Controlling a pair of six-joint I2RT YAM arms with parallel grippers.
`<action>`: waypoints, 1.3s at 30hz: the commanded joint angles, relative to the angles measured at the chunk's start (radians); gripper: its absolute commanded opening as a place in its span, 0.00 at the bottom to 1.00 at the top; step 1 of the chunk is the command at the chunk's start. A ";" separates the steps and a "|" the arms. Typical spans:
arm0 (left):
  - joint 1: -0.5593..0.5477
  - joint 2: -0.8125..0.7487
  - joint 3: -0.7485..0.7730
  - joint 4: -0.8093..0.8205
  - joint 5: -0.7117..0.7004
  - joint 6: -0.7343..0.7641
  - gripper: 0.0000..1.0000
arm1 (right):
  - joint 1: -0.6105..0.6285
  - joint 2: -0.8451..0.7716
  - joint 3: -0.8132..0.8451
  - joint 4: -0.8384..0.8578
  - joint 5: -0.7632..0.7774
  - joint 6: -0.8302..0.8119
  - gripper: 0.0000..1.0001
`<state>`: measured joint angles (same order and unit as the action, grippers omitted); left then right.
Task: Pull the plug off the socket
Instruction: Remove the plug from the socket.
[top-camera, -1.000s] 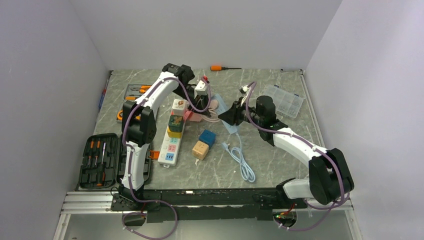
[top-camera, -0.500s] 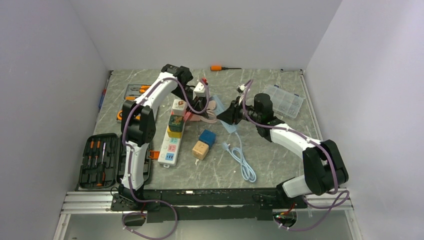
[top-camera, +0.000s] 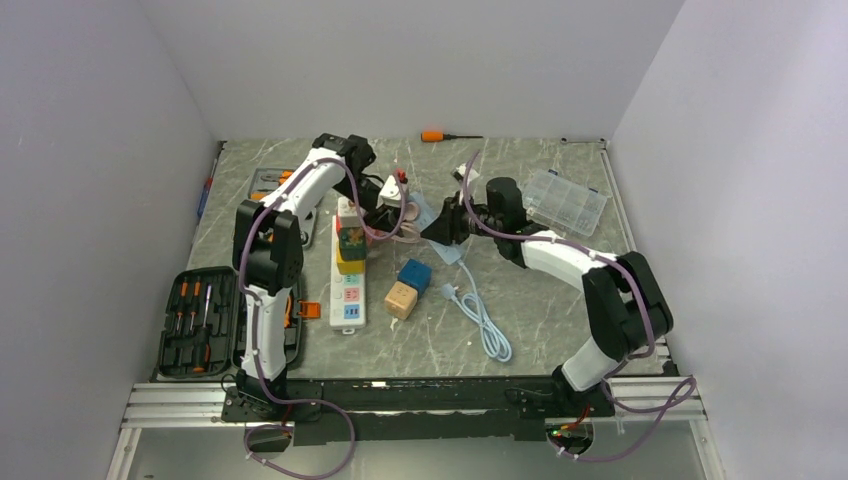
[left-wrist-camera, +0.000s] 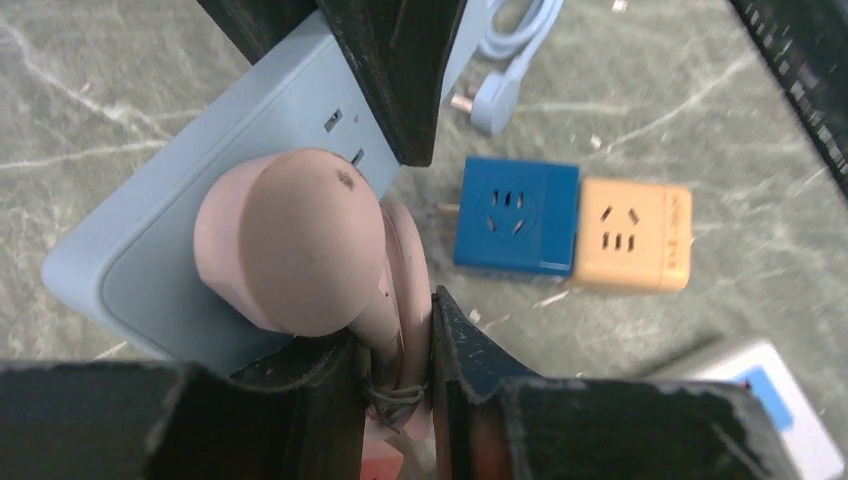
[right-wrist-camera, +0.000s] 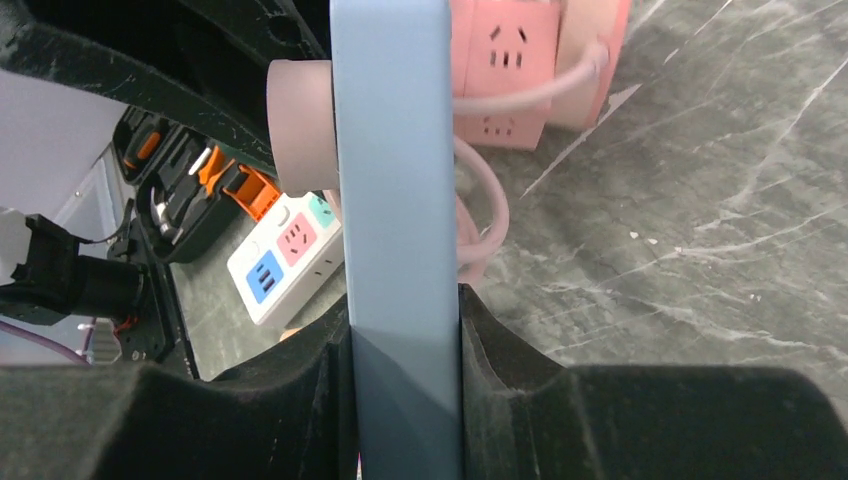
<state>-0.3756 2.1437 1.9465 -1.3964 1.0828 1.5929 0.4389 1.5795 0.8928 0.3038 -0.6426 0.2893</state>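
Note:
The long white power strip (top-camera: 348, 290) lies on the table with several cube adapters stacked on its far half; its end with blue marks shows in the right wrist view (right-wrist-camera: 285, 255). My right gripper (right-wrist-camera: 405, 380) is shut on the edge of a light-blue strip (right-wrist-camera: 395, 200), held off the table. A pink plug (left-wrist-camera: 290, 240) sits in that light-blue strip (left-wrist-camera: 150, 270). My left gripper (left-wrist-camera: 400, 350) is shut on the pink plug's neck and cord. In the top view the left gripper (top-camera: 392, 212) and right gripper (top-camera: 437, 228) meet beside the white strip's far end.
A blue cube adapter (top-camera: 414, 274) and an orange one (top-camera: 400, 298) lie right of the white strip, and a light-blue cable (top-camera: 480, 320) further right. A pink cube adapter (right-wrist-camera: 505, 70) lies behind. A screwdriver case (top-camera: 200, 320) is at the left, a clear box (top-camera: 568, 200) at the right.
Both grippers have moved left together with the light-blue strip and pink plug. The white strip has swung from slanted to nearly straight.

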 joint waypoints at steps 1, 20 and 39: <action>-0.088 -0.150 -0.036 -0.181 0.090 0.086 0.00 | -0.037 0.122 0.071 -0.073 0.394 -0.023 0.00; -0.088 -0.174 -0.029 -0.182 0.143 0.063 0.00 | -0.053 0.109 -0.018 0.048 0.451 0.014 0.00; -0.072 -0.027 -0.023 0.408 -0.225 -0.486 0.01 | -0.105 0.073 -0.008 -0.190 0.702 0.049 0.59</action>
<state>-0.4587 2.0991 1.9419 -1.2842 1.0264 1.3262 0.3386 1.7111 0.8822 0.1566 -0.0158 0.3096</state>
